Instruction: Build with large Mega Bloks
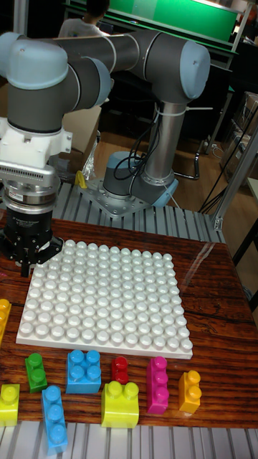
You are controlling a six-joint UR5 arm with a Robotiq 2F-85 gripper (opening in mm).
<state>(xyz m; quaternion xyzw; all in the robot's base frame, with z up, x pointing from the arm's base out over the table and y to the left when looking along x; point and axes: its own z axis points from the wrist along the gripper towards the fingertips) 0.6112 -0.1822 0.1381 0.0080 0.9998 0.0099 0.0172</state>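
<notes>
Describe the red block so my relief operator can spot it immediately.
Find the white studded baseplate in the middle of the wooden table. Below its front edge runs a row of loose blocks; the red block sits mid-row, between the large blue block and the tall magenta block. It is the only red piece and the smallest there.

The UR5 arm (107,57) rises from its base (132,190) at the rear, column upright, then folds forward and across to the picture's left — grey joints, silver links. The wrist points straight down. The gripper (27,267) hangs at the left edge, black body vertical, low over the surface. Only dark finger stubs show — jaw state cannot be determined.
</notes>
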